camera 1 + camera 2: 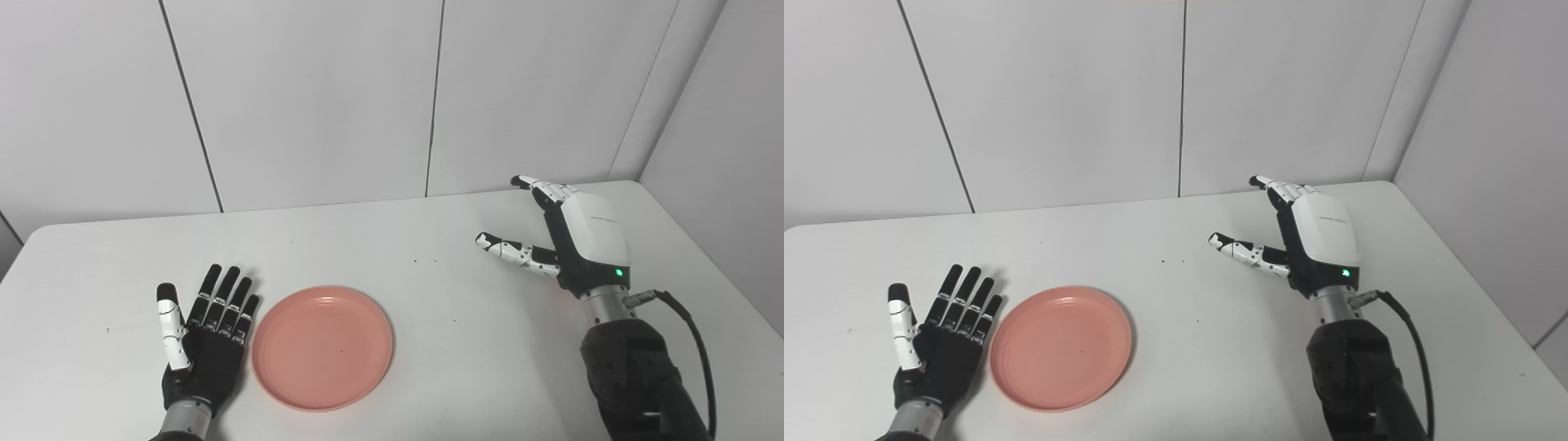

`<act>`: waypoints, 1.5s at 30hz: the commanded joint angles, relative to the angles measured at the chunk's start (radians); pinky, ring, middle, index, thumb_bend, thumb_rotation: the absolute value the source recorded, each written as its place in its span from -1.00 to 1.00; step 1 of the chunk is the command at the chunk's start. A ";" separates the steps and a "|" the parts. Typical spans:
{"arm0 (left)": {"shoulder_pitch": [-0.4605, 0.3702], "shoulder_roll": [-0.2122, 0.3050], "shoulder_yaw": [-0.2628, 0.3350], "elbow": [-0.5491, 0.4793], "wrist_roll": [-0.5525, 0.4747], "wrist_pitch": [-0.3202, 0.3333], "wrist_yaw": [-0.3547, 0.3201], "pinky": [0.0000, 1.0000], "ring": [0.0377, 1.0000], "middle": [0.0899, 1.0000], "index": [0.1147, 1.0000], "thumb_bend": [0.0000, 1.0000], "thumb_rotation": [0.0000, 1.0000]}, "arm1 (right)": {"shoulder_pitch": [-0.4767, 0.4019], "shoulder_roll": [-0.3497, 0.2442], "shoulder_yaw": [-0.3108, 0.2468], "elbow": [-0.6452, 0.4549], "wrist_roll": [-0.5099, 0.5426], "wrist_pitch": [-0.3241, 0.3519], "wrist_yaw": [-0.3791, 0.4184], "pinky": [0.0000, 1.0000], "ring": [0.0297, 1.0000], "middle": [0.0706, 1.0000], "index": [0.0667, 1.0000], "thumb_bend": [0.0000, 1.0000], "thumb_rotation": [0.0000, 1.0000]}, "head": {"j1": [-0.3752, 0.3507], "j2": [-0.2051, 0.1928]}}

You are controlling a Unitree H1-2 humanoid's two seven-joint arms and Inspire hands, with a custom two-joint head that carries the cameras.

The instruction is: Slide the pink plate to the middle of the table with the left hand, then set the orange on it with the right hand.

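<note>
While both head cameras are showing the same scene, the right eye view is taking in more of the grey side wall (1488, 171) at the right, and the left eye view is showing a sliver more at the table's far-left corner. Spanning the lower half of each picture is the white table (429, 294), backed by white wall panels (306, 98).

Lying flat on the table, left of its middle, is the pink plate (322, 347), and nothing is resting on it. No orange is showing in either view.

Coming in from the bottom right, the right arm (637, 380) is holding the right hand (566, 242) above the table's right side, well apart from the plate. Its fingers (539, 187) and thumb are spreading apart and gripping nothing; a green light (618, 272) is glowing near the wrist, beside a black cable (692, 331). Small writing is showing on the hand's white back cover but is too fine to read.

Sitting just beside the plate's left rim, the left hand (205, 340) is lying palm up with fingers (223, 300) straight and apart, holding nothing; whether it is touching the rim cannot be told.
</note>
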 commanded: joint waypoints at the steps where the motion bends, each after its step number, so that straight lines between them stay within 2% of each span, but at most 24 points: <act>1: 0.025 -0.010 -0.004 0.019 0.015 0.025 0.022 1.00 0.84 0.67 0.66 0.51 0.32 | -0.046 -0.035 -0.014 0.011 -0.019 0.011 -0.007 0.67 0.56 0.53 0.52 0.63 0.77 | 0.001 -0.003; 8: 0.028 -0.012 -0.001 0.024 0.014 0.023 0.020 1.00 0.82 0.65 0.70 0.51 0.33 | -0.068 -0.106 -0.030 0.111 -0.024 -0.010 -0.045 0.58 0.48 0.46 0.45 0.61 0.71 | 0.004 -0.002; 16: 0.029 -0.016 0.006 0.020 -0.007 0.034 0.019 1.00 0.84 0.63 0.69 0.51 0.32 | -0.086 -0.161 -0.030 0.197 -0.010 -0.021 -0.093 0.62 0.45 0.45 0.41 0.62 0.63 | 0.003 -0.001; 23: 0.028 -0.013 0.005 0.027 -0.014 0.030 0.015 1.00 0.83 0.63 0.71 0.50 0.34 | -0.104 -0.204 -0.012 0.255 -0.014 -0.018 -0.088 0.62 0.49 0.48 0.42 0.66 0.67 | 0.003 -0.002; 32: 0.033 -0.016 0.003 0.028 -0.016 0.029 0.013 1.00 0.82 0.63 0.73 0.49 0.34 | -0.116 -0.229 0.011 0.341 0.012 -0.039 -0.132 0.51 0.47 0.47 0.41 0.66 0.60 | 0.005 -0.002; 38: 0.037 -0.020 0.005 0.011 -0.016 0.035 0.026 1.00 0.83 0.62 0.72 0.50 0.32 | -0.139 -0.245 0.060 0.365 0.006 -0.025 -0.093 0.53 0.49 0.49 0.42 0.63 0.62 | 0.006 0.000; 45: 0.040 -0.018 0.005 0.022 -0.017 0.031 0.015 1.00 0.84 0.64 0.74 0.49 0.34 | -0.176 -0.236 0.086 0.429 0.033 -0.021 -0.092 0.44 0.40 0.44 0.40 0.69 0.58 | 0.006 0.000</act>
